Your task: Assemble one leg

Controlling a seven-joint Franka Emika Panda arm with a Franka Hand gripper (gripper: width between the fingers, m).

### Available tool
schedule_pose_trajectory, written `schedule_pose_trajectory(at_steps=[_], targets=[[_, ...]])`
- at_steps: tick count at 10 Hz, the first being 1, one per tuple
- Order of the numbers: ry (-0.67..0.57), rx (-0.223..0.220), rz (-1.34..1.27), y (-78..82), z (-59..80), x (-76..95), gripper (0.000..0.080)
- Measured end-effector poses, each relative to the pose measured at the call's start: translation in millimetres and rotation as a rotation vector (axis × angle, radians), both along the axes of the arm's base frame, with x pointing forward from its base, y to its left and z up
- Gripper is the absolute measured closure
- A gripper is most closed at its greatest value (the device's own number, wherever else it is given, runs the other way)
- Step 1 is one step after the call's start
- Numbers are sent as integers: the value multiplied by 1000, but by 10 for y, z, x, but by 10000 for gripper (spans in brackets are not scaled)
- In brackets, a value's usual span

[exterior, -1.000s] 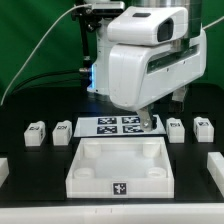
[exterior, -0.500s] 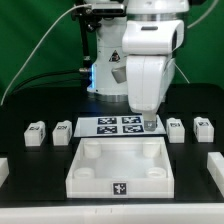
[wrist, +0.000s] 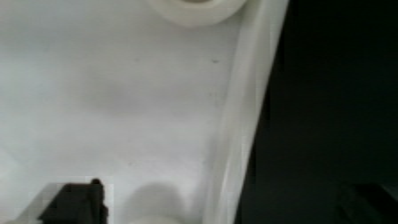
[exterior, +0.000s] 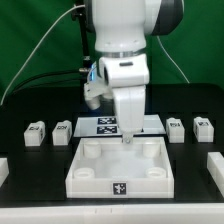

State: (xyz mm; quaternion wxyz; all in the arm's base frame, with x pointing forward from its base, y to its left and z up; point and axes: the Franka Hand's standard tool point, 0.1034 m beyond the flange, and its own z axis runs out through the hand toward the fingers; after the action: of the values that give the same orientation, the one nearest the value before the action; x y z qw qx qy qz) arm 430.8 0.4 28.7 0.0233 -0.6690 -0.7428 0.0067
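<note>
Four small white legs with tags lie in a row on the black table: two at the exterior view's left (exterior: pixel 36 133) (exterior: pixel 62 130) and two at its right (exterior: pixel 176 128) (exterior: pixel 203 127). My gripper (exterior: pixel 128 137) hangs over the far rim of the large white tray (exterior: pixel 88 172), apart from every leg. In the wrist view the gripper (wrist: pixel 222 205) is open and empty above the tray's white wall (wrist: pixel 125 110), with two dark fingertips (wrist: pixel 75 203) showing. A round corner hole (wrist: pixel 196 10) of the tray is ahead. No leg shows in the wrist view.
The marker board (exterior: pixel 100 124) lies behind the tray, partly hidden by the arm. White parts sit at the exterior view's right edge (exterior: pixel 214 166) and left edge (exterior: pixel 3 170). Cables hang behind the arm's base.
The arm has swung toward the exterior view's left and turned, carrying the gripper from over the marker board's right end to over the tray's far rim. Nothing was picked up.
</note>
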Motion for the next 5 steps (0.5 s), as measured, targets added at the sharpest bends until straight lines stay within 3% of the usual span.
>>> schedule_pose_trajectory(at_steps=[2, 4, 5], targets=[[30, 5, -59, -38, -179, -96, 150], [34, 3, -100, -36, -197, -97, 150], [35, 3, -102, -38, -200, -100, 273]])
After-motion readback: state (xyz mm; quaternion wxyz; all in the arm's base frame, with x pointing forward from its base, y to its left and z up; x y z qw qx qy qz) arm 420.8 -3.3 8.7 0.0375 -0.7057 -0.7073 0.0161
